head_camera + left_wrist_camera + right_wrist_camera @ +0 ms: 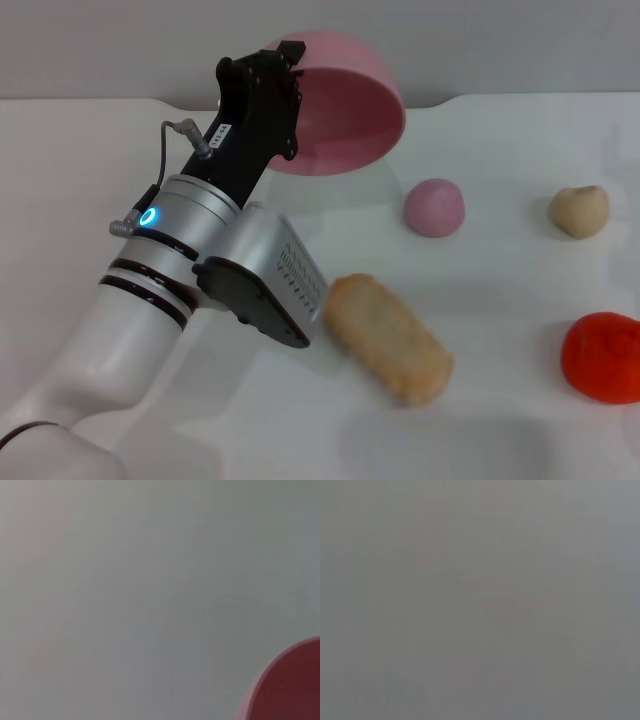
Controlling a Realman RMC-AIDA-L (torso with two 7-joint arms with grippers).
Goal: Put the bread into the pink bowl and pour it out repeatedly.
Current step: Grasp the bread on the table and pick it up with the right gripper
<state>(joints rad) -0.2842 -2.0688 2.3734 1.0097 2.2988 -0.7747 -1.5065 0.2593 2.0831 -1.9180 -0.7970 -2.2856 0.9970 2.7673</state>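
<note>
Pink bowl [345, 105]: lifted off the table [480, 420], tipped on its side, mouth facing toward the camera and downward; interior empty as far as visible. A sliver of its rim in the left wrist view [287, 685].
Left pincer [285, 75]: at the bowl's left rim, apparently clamped on it; fingertips hidden behind the black housing, so the grip judged from the bowl hanging in the air.
Right pincer: not in view; right wrist view blank grey.
Bread [388, 338]: flat on the table, near front centre, plain tan side up, well apart from the bowl, just beside the left arm's silver wrist.
Other items: pink ball [434, 207] mid-table; beige lump [579, 211] at far right; red-orange lump [602, 357] at right edge.
Step in hand: pour-out, seemingly finished, judged from empty tilted bowl and bread on table.
Next move calls for: righting the bowl and setting it down mouth up, then picking up the bread and dropping it inside.
</note>
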